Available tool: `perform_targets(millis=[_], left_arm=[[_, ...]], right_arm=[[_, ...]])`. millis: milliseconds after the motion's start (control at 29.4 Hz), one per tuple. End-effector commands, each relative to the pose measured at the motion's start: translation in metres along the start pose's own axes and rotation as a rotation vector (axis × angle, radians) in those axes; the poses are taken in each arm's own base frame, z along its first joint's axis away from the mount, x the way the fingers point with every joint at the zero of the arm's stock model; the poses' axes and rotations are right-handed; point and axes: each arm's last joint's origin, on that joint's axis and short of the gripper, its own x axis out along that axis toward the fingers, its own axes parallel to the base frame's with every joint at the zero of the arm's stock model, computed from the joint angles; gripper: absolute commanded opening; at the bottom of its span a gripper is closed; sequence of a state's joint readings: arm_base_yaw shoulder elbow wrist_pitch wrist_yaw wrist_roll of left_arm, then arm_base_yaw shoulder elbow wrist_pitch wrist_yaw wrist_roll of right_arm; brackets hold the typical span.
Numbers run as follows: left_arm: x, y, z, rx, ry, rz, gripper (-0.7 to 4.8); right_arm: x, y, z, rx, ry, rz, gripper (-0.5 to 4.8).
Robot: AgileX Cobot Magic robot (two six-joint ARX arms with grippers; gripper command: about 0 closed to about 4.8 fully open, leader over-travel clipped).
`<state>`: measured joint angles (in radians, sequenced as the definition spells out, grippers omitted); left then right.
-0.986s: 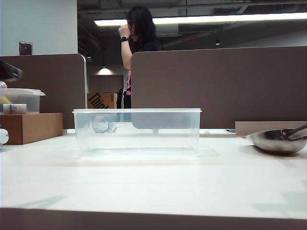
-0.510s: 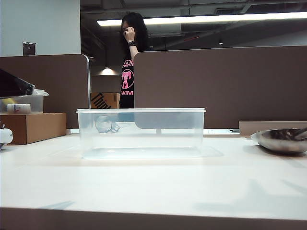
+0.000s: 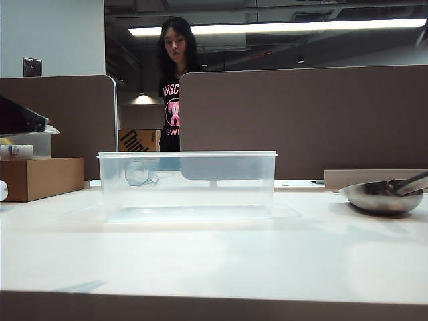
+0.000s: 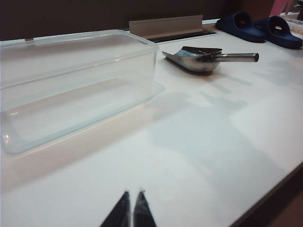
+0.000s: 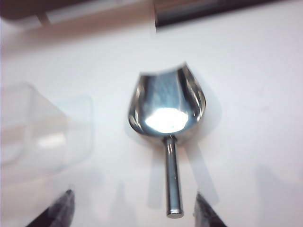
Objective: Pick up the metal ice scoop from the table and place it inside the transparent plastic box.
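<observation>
The metal ice scoop [image 3: 381, 196] lies on the table [image 3: 214, 254] at the right, to the right of the transparent plastic box [image 3: 187, 184], and apart from it. The box stands empty in the middle. From the left wrist view the box [image 4: 137, 75] is near and the scoop [image 4: 196, 57] lies beyond its corner. My left gripper [image 4: 132, 193] hangs shut over bare table, holding nothing. My right gripper [image 5: 134, 195] is open above the scoop [image 5: 166, 106]. The handle's end lies well below its fingers without touching them. A corner of the box [image 5: 38, 127] shows beside it.
At the left, a brown cardboard box [image 3: 40, 178] carries a small clear lidded tub [image 3: 27, 144]. A pair of blue slippers [image 4: 258, 28] lies on the table beyond the scoop. Brown partitions [image 3: 301, 120] stand behind, with a person [image 3: 175, 80] past them.
The person behind the partition has turned to face this way. A dark slanted shape at the left edge has shifted slightly down and right. Scoop and box stay in place.
</observation>
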<state>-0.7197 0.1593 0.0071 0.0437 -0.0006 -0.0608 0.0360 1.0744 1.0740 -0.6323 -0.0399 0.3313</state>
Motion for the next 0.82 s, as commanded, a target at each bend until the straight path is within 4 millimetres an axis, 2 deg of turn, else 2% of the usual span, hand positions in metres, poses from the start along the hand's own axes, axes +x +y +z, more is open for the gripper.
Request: perform_targets(millis=[34,204,340,510,816], left_arm=[[0.000,0.000,0.001,0.000,-0.010,-0.002,0.21],[0.000,0.000,0.001,0.000,-0.013,-0.002,0.21],[-0.001,0.000,0.002,0.000,-0.027,-0.002,0.21],[-0.002,0.000,0.003,0.000,-0.039,-0.003,0.21],[-0.002,0.000,0.003,0.000,-0.038,-0.003,0.21]], right_arm=[[0.037,0.006,0.017,-0.074,0.226,-0.019,3.19],[0.095,0.007,0.026,-0.117,0.502,-0.085,3.19],[0.122,0.002,0.018,-0.125,0.624,-0.163,3.19],[0.133,-0.003,0.010,-0.169,0.679,-0.288,3.19],[0.140,-0.003,0.013,-0.192,0.633,-0.266,3.05]])
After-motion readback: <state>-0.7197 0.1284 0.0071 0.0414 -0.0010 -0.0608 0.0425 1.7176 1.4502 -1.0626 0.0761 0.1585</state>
